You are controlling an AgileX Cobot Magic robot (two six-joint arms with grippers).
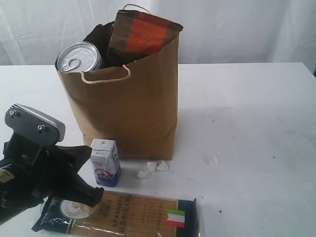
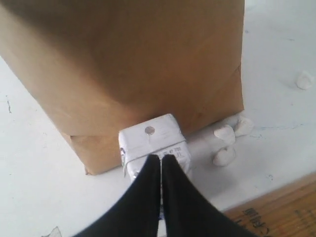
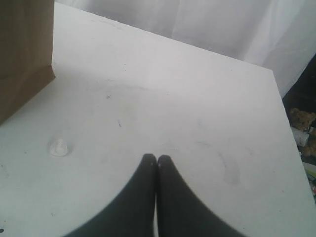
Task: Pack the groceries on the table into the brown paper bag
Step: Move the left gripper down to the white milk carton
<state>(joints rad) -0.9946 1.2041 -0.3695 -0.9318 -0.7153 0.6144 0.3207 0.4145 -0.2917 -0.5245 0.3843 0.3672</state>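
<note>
Currently left gripper [image 2: 161,159] is hovering over small white-blue carton [image 2: 154,143], jaws together, empty. Carton, at brown paper bag's [image 1: 123,108] seven o'clock, is probably light, crushable; flat sides are offering the hold.

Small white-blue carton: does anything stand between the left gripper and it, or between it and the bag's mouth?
Nothing visible lies between the shut left gripper and the carton. Toward the goal, the wall of the brown paper bag rises right behind it, and the silver-lidded jar and orange-labelled pouch already crowd the mouth.
</note>
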